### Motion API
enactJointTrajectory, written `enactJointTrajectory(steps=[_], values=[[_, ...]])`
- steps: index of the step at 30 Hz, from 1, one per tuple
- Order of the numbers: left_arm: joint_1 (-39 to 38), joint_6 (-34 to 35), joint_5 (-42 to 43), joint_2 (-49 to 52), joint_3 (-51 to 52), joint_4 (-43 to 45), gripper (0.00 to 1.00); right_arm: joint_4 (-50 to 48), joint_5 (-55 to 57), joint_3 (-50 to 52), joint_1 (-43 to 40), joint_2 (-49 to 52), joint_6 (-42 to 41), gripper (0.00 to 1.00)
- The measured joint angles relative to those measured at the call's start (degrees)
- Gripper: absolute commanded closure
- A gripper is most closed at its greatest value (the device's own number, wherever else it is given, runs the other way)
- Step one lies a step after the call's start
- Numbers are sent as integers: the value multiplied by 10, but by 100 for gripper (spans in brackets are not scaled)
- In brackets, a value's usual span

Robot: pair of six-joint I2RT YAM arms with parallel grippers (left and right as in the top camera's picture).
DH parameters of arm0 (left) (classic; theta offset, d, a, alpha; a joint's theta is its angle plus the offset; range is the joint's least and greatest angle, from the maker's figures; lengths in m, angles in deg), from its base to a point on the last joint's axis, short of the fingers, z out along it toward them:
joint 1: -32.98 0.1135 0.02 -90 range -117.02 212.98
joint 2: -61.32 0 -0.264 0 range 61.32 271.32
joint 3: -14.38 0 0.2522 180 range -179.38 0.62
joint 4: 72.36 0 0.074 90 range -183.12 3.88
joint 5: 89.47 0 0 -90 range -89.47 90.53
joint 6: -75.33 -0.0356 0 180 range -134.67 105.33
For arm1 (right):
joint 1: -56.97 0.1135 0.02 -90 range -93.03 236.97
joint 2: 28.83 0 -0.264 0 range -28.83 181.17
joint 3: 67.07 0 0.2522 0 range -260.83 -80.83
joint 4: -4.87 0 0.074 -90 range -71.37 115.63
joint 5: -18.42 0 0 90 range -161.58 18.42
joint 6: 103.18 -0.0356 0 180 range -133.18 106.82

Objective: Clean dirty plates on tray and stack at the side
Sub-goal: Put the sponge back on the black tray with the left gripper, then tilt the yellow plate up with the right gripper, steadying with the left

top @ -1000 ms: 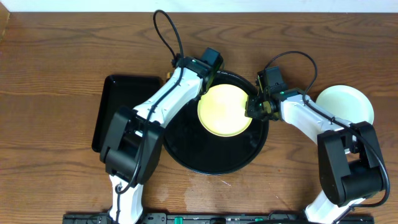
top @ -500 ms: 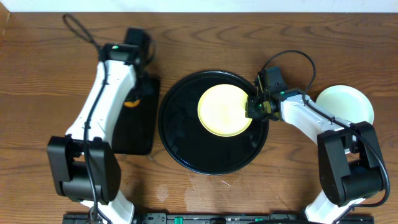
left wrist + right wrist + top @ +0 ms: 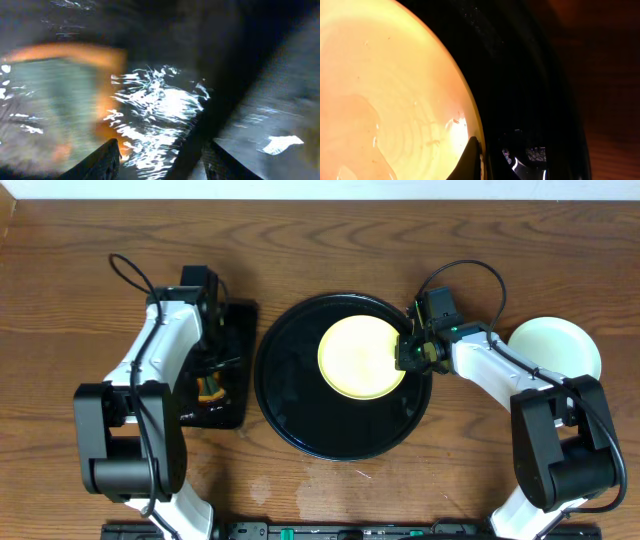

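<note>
A pale yellow plate (image 3: 360,357) lies in the right half of the round black tray (image 3: 300,435). My right gripper (image 3: 410,352) is shut on the plate's right rim; in the right wrist view one finger (image 3: 472,160) rests on top of the plate (image 3: 385,90) at its edge. A light mint plate (image 3: 555,348) sits on the table at the far right. My left gripper (image 3: 212,370) hovers over the rectangular black tray (image 3: 240,360), jaws open and empty (image 3: 160,160). An orange and green sponge (image 3: 208,388) lies just beside it, blurred in the wrist view (image 3: 50,100).
The rectangular tray's surface is wet and glinting (image 3: 160,105). Brown wooden table (image 3: 80,260) surrounds both trays. The arms' bases stand at the front edge.
My left arm swung from the yellow plate's far edge over to the rectangular tray, then opened and let the sponge go there. The right gripper and yellow plate stayed put.
</note>
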Motion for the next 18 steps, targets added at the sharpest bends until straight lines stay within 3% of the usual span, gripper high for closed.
enactJointTrajectory(steps=[5, 8, 18], values=[[-50, -2, 114, 0, 0, 61, 46, -1, -12, 0, -4, 0, 30, 99], [-93, 1, 146, 0, 3, 105, 69, -2, -25, 1, -9, 0, 47, 99], [-192, 40, 147, 0, 50, 214, 71, -2, -34, 1, -11, 1, 62, 99]])
